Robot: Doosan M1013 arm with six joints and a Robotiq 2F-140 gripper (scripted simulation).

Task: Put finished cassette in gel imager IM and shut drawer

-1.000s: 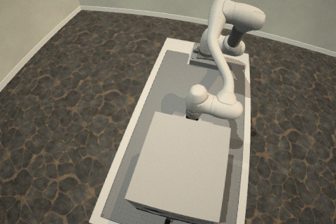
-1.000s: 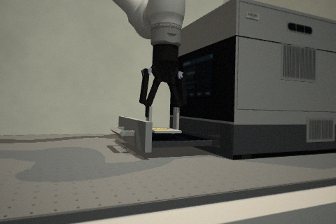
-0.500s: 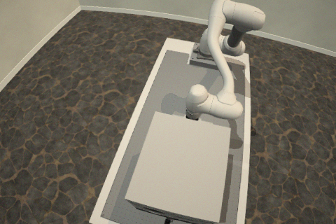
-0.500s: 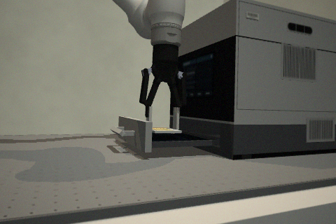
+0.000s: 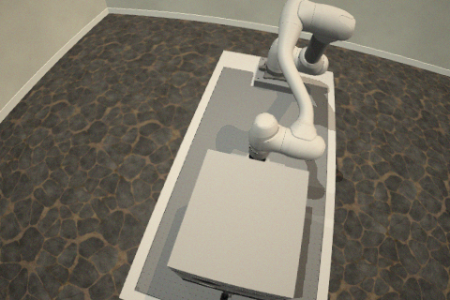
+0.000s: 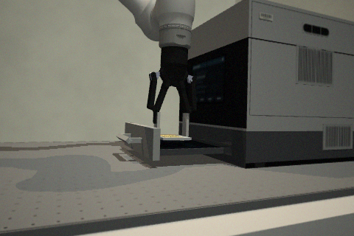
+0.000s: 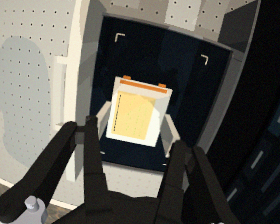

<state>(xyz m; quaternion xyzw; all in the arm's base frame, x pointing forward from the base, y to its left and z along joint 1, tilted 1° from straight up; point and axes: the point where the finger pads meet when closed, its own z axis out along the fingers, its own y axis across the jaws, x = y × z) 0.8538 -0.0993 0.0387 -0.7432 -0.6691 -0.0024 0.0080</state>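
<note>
The gel imager IM has its drawer pulled out. My gripper points down over the drawer, shut on the cassette FINISHED, with one pad on each long side. The cassette is white with a yellow window and an orange strip. It looks level and slightly above the dark glass. In the wrist view it lies inside the corner marks' outline, nearer the lower marks, its long sides roughly along the outline's. The lower marks are partly hidden by the fingers.
The drawer's front panel with its handle stands just beside one finger. The imager's dark front with its screen rises close on the other side. The perforated deck surrounds the drawer.
</note>
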